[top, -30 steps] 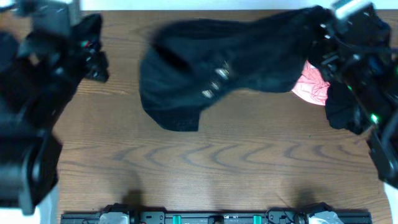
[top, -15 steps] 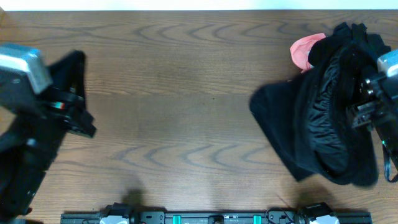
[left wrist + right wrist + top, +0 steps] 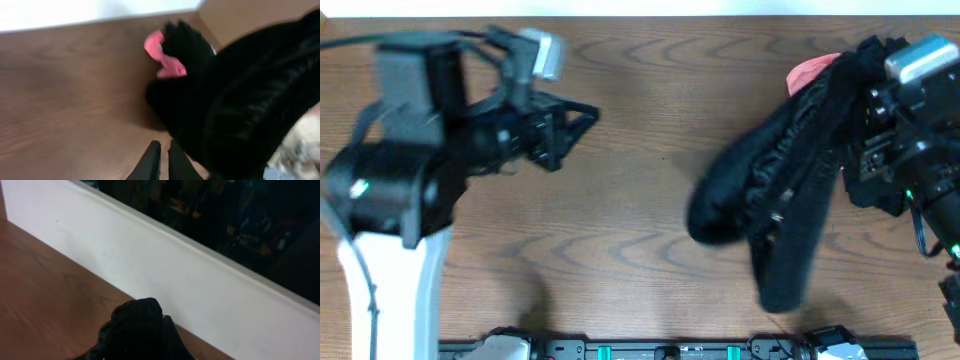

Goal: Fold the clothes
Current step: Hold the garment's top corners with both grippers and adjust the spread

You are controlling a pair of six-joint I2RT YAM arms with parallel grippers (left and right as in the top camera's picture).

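Observation:
The clothes (image 3: 775, 205) are a black fuzzy garment hanging in a long bunched drape at the right of the table, its lower end near the front. My right gripper (image 3: 865, 75) is shut on the garment's upper end. In the right wrist view the black fabric (image 3: 137, 330) wraps over the jaws and hides them. My left gripper (image 3: 588, 115) is at the left back, pointing right, well apart from the garment. Its fingers (image 3: 151, 159) stand almost together with nothing between them, and the garment (image 3: 240, 95) lies ahead of them.
A pink cloth (image 3: 810, 70) lies at the back right, partly under the garment, and shows as pink cloth (image 3: 162, 52) in the left wrist view. A white wall (image 3: 165, 275) runs along the table's far edge. Bare wooden tabletop (image 3: 620, 240) spans the middle.
The garment went from spread across the back of the table to a bunch hanging from the right gripper. The left arm swung in from the left edge, empty.

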